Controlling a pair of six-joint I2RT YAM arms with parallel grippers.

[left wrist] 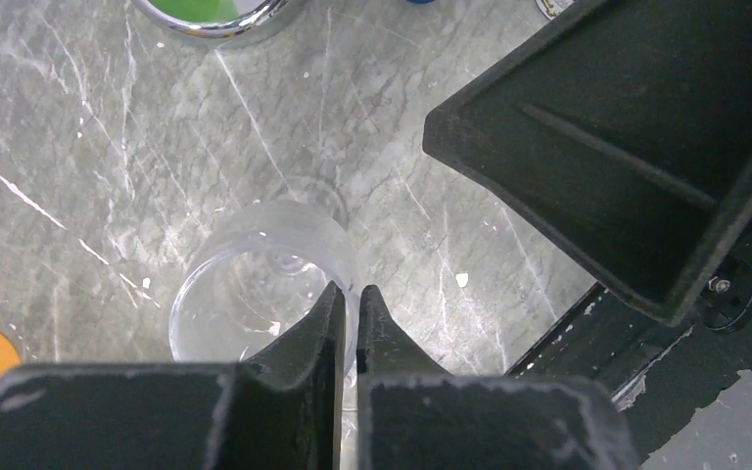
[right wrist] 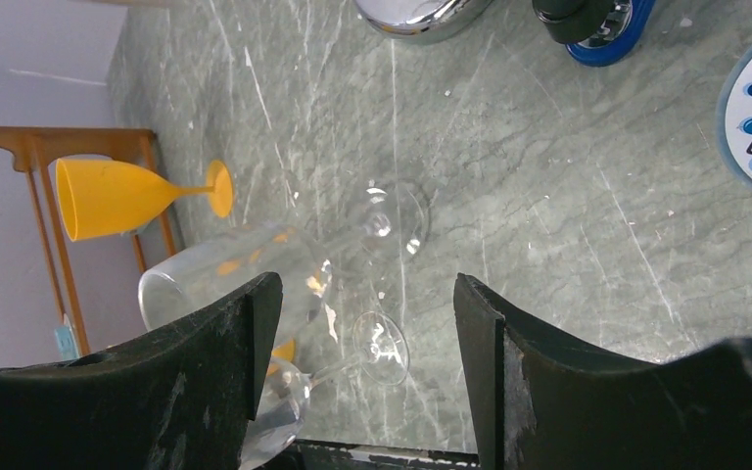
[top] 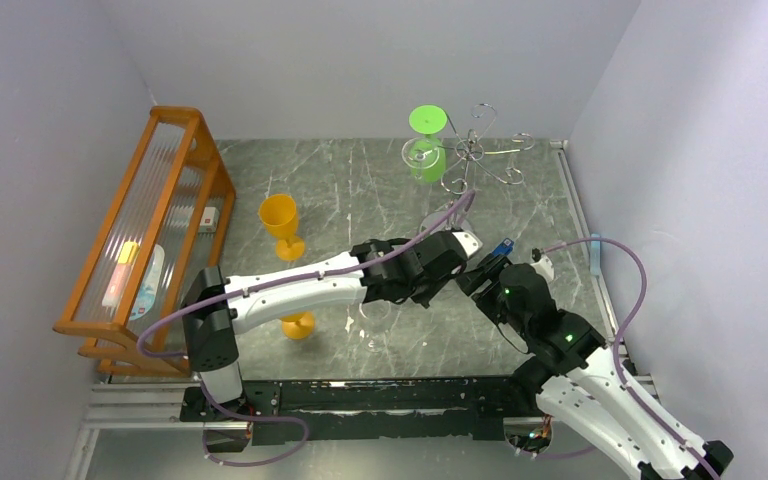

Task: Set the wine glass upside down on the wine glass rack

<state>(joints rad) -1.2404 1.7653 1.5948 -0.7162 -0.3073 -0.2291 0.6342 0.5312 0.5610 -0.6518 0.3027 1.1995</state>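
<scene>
Glass rim pinched, well short of the wine glass rack (top: 473, 150).
Our left gripper (left wrist: 351, 294) clenches the clear wine glass (left wrist: 255, 294) by its rim on the rack's near side; the right gripper (right wrist: 367, 294) hangs released beside it. We lift slowly: a thin-rim pinch can slip.

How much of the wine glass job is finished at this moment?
Done: a green glass hangs upside down on the chrome rack. In hand: the left fingers pinch the rim of a clear wine glass, which stands upright. Left: lift, invert, hang it there.
</scene>
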